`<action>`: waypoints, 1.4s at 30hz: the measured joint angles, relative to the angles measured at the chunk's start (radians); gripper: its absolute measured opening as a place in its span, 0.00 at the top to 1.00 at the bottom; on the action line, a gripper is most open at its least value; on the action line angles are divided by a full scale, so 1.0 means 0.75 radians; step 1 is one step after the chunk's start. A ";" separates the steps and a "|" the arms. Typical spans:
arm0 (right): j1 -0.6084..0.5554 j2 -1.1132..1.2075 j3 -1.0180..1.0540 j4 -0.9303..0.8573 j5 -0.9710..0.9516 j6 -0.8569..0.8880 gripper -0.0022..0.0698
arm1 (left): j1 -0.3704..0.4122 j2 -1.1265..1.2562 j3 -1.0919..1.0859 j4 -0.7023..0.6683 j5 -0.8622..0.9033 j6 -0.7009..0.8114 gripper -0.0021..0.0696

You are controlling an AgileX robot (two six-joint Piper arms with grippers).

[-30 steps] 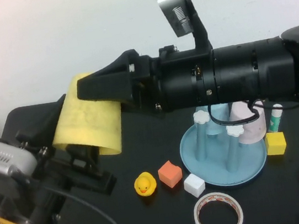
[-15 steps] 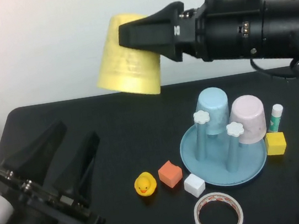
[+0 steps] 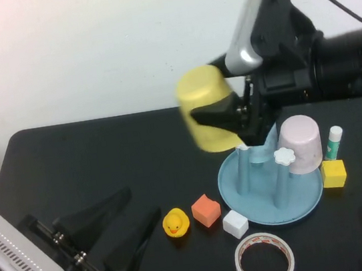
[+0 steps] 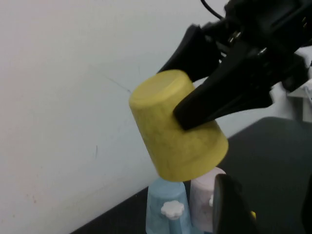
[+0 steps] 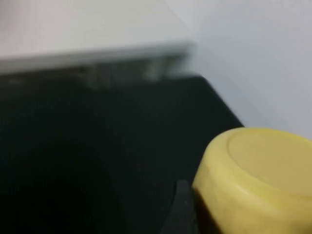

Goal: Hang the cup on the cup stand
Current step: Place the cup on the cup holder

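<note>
The high view looks down from the robot's own side onto the black surface point(image 3: 103, 160), wall behind, taking in both arms and the cup stand point(image 3: 273, 198). The left wrist view sits high near the left claw point(image 3: 116, 229), facing across the surface toward the wall, close to the yellow cup point(image 4: 175, 131) held in the right claw point(image 4: 214, 102). The right wrist view rides just above that cup point(image 5: 253, 180), looking past it to the surface's far edge. All three share the cup; the first two share the stand's pink cup point(image 3: 299, 144).

The right gripper point(image 3: 236, 122) brought the cup point(image 3: 207, 108) above the cup stand point(image 3: 309, 196).
</note>
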State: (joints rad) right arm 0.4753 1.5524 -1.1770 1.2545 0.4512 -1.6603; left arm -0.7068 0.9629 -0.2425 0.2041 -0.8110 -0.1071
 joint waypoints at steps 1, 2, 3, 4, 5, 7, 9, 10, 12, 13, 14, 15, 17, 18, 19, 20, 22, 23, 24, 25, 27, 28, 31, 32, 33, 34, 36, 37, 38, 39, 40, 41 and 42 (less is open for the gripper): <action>-0.003 0.010 0.019 0.004 -0.056 0.003 0.17 | 0.000 0.000 -0.001 0.002 0.014 -0.006 0.56; -0.014 0.018 0.043 0.027 -0.116 0.003 0.17 | 0.000 0.000 -0.001 0.002 0.023 -0.010 0.57; -0.025 0.027 0.066 0.067 -0.176 0.000 0.17 | 0.000 0.000 -0.001 0.005 0.034 -0.012 0.57; -0.036 0.037 0.082 0.122 -0.227 -0.006 0.17 | 0.000 0.000 -0.001 0.005 0.044 -0.013 0.58; -0.049 0.049 0.095 0.184 -0.270 -0.019 0.17 | 0.000 0.000 -0.001 0.005 0.050 -0.013 0.58; -0.067 0.077 0.105 0.302 -0.323 -0.058 0.17 | 0.000 0.000 -0.001 0.005 0.059 -0.013 0.58; -0.081 0.111 0.105 0.436 -0.353 -0.139 0.17 | 0.000 0.000 -0.001 0.005 0.065 -0.013 0.58; -0.083 0.124 0.105 0.489 -0.353 -0.193 0.17 | 0.000 0.000 -0.001 0.005 0.071 -0.013 0.58; -0.083 0.160 0.105 0.567 -0.341 -0.301 0.18 | 0.000 0.000 -0.001 0.005 0.079 -0.013 0.58; -0.083 0.178 0.105 0.583 -0.334 -0.331 0.18 | 0.000 0.000 -0.001 0.005 0.086 -0.013 0.58; -0.083 0.196 0.105 0.595 -0.327 -0.357 0.18 | 0.000 0.000 -0.001 0.005 0.089 -0.013 0.58; -0.083 0.212 0.105 0.603 -0.321 -0.374 0.18 | 0.000 0.000 -0.001 0.005 0.093 -0.013 0.58; -0.083 0.238 0.105 0.609 -0.318 -0.391 0.18 | 0.000 0.000 -0.001 0.005 0.104 -0.013 0.58; -0.083 0.251 0.105 0.609 -0.318 -0.393 0.18 | 0.000 0.000 -0.001 0.005 0.110 -0.013 0.58; -0.083 0.259 0.105 0.612 -0.318 -0.396 0.18 | 0.000 0.000 -0.001 0.005 0.112 -0.014 0.58; -0.083 0.270 0.105 0.612 -0.318 -0.398 0.18 | 0.000 0.000 -0.001 0.005 0.115 -0.017 0.58; -0.083 0.287 0.105 0.615 -0.318 -0.401 0.18 | 0.000 0.000 -0.001 0.005 0.115 -0.025 0.58; -0.083 0.293 0.105 0.615 -0.311 -0.401 0.18 | 0.000 0.000 -0.001 0.005 0.115 -0.028 0.58; -0.083 0.296 0.105 0.615 -0.304 -0.404 0.18 | 0.000 0.000 -0.001 0.005 0.115 -0.033 0.58; -0.083 0.295 0.105 0.618 -0.302 -0.409 0.18 | 0.000 0.000 -0.001 0.005 0.117 -0.036 0.58; -0.083 0.295 0.105 0.618 -0.299 -0.424 0.18 | 0.000 0.000 -0.001 0.005 0.117 -0.039 0.58; -0.083 0.295 0.105 0.619 -0.297 -0.435 0.18 | 0.000 0.000 -0.001 0.005 0.117 -0.039 0.58; -0.083 0.295 0.105 0.619 -0.294 -0.467 0.18 | 0.000 0.000 -0.001 0.005 0.120 -0.039 0.58; -0.083 0.299 0.105 0.619 -0.291 -0.470 0.18 | 0.000 0.000 -0.001 0.005 0.120 -0.039 0.58; -0.083 0.298 0.105 0.619 -0.288 -0.473 0.18 | 0.000 0.000 -0.001 0.005 0.120 -0.039 0.58; -0.083 0.298 0.103 0.619 -0.278 -0.472 0.18 | 0.000 0.000 -0.001 0.005 0.121 -0.039 0.58; -0.083 0.304 0.094 0.619 -0.253 -0.475 0.18 | 0.000 0.000 -0.001 0.005 0.123 -0.039 0.58; -0.083 0.304 0.087 0.619 -0.245 -0.475 0.18 | 0.000 0.000 -0.001 0.005 0.123 -0.039 0.58; -0.083 0.304 0.075 0.619 -0.238 -0.475 0.18 | 0.000 0.000 -0.001 0.005 0.123 -0.039 0.58; -0.083 0.304 0.068 0.619 -0.235 -0.479 0.18 | 0.000 0.000 -0.001 0.005 0.126 -0.039 0.58; -0.083 0.304 0.061 0.619 -0.232 -0.481 0.18 | 0.000 0.000 -0.001 0.005 0.128 -0.039 0.58; -0.083 0.304 0.059 0.619 -0.232 -0.484 0.18 | 0.000 0.000 -0.001 0.005 0.128 -0.039 0.59; -0.083 0.304 0.059 0.619 -0.232 -0.484 0.18 | 0.000 0.000 -0.001 0.003 0.129 -0.039 0.59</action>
State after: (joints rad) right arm 0.4131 1.7804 -1.1326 1.7185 0.2770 -2.0231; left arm -0.7068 0.9629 -0.2436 0.2061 -0.7141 -0.1361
